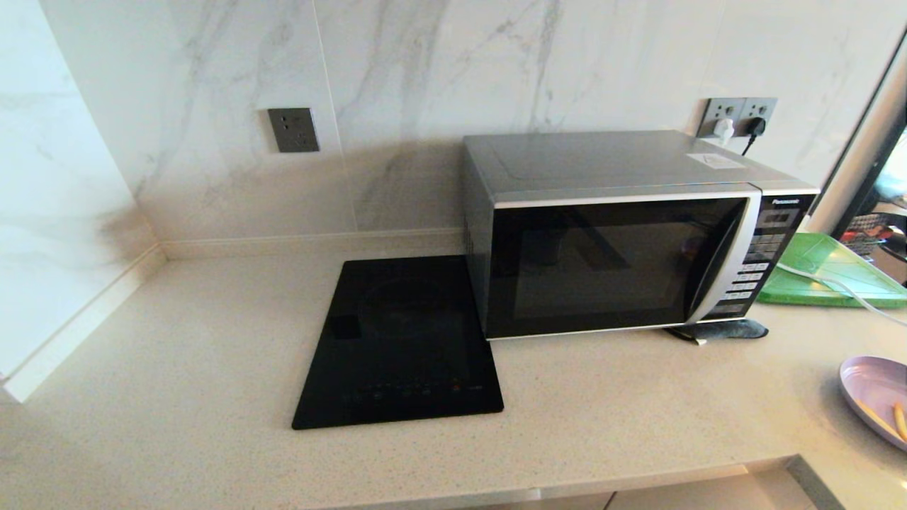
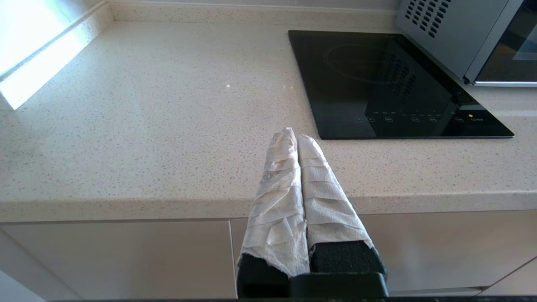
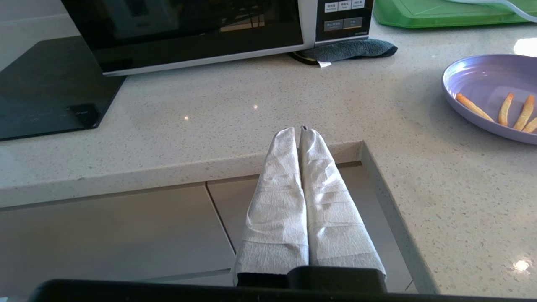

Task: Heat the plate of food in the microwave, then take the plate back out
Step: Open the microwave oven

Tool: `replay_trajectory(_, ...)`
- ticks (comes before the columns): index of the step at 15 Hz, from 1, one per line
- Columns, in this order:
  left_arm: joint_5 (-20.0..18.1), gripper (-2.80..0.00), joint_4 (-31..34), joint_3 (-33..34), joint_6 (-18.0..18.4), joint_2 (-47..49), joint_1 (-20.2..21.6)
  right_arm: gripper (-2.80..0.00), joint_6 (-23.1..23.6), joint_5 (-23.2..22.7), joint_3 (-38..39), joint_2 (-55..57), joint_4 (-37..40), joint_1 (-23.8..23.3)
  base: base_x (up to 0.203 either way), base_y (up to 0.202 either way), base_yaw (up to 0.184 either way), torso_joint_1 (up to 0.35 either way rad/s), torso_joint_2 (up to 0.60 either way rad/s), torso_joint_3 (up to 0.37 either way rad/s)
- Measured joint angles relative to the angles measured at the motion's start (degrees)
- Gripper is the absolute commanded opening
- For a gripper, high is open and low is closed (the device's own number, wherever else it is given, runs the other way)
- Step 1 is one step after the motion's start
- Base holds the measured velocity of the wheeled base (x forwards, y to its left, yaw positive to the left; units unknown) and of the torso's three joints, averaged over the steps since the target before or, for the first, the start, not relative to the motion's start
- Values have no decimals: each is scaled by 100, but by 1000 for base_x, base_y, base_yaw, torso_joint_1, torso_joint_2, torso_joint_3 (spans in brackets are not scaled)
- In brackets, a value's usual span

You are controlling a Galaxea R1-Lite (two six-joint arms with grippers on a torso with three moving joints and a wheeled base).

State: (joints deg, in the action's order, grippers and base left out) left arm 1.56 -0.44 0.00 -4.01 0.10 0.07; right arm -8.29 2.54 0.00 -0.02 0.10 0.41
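While the boxy silver-grey microwave (image 1: pixel 623 234) with its dark glass door stands closed at the back of the speckled beige stone desk (image 1: pixel 212 354), nothing has begun; the small round lilac plate of fries (image 3: pixel 495 94) rests on the desk well off to the microwave's right; the left gripper (image 2: pixel 293 136) and right gripper (image 3: pixel 300 132), both wrapped in white paper, hang clenched and empty before the desk's front edge. The first step looks to be pulling the curved silver handle (image 1: pixel 723 262) open, which calls for one gripper to release and reach in.

Microwave (image 1: pixel 623 248) door shut; lilac plate of fries (image 1: pixel 879 397) seemingly rightward.
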Motion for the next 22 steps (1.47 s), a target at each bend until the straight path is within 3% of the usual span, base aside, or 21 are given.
replay_trajectory(8, 1, -280, 0, 0, 3, 0, 0, -280, -5, 57, -10, 0, -28, 0, 0, 0, 0, 0, 0, 0)
replay_trajectory(14, 3, -280, 2, 0, 2, 0, 0, -280, -22, 253, -1524, 450, 88, 0, 0, 0, 0, 0, 0, 0)
replay_trajectory(18, 1, -280, 0, 0, 0, 0, 0, -280, 68, 869, -2033, 1221, 75, 0, 0, 0, 0, 0, 0, 0)
replay_trajectory(22, 2, -280, 2, 0, 0, 0, 0, -280, 648, 1751, -2515, 2425, -175, 0, 0, 0, 0, 0, 0, 0)
